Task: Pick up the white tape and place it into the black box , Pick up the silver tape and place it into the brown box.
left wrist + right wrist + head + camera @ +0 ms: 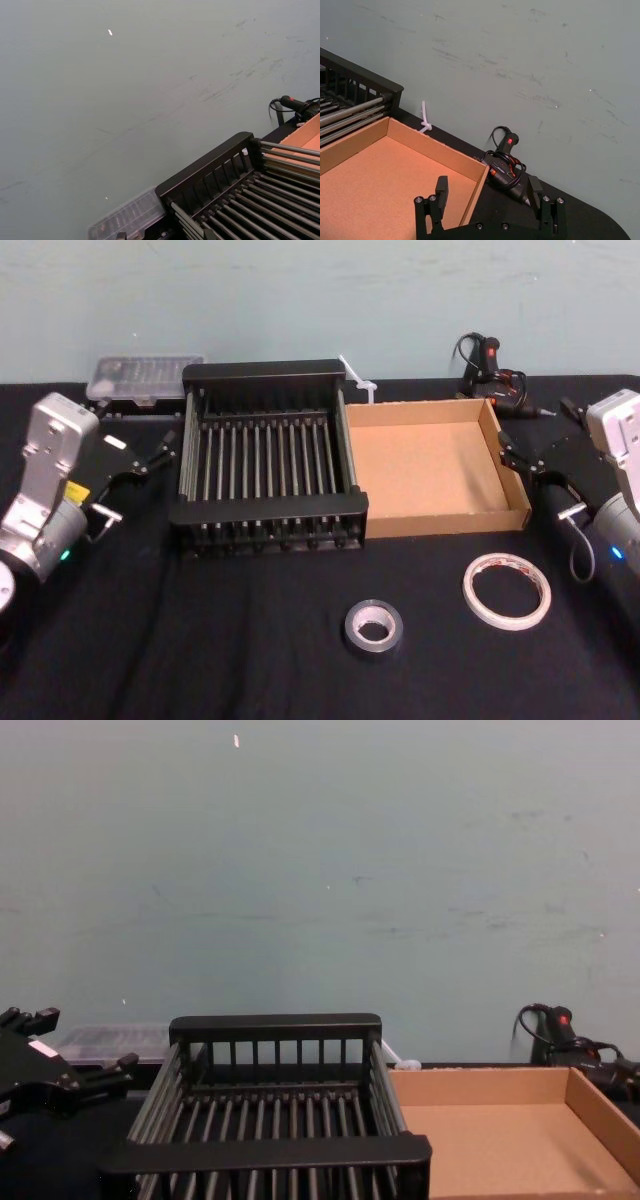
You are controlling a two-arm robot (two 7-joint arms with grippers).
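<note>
Nothing grabbed yet — right gripper hangs spread and empty by the table's right edge, so drop straight over the white tape near the front edge, pinching one wall of the ring. Left gripper, also spread, waits at the left edge.

Black box: matt black plastic rims, slightly glossy dark bars across floor. Brown box: raw tan cardboard, matt, faintly fibrous. Silver tape: grey, dull metallic sheen, pale paper-like core. White tape: smooth, semi-gloss. Table: black cloth, matt. Wall: pale painted, scuffed. Case behind: clear plastic.
</note>
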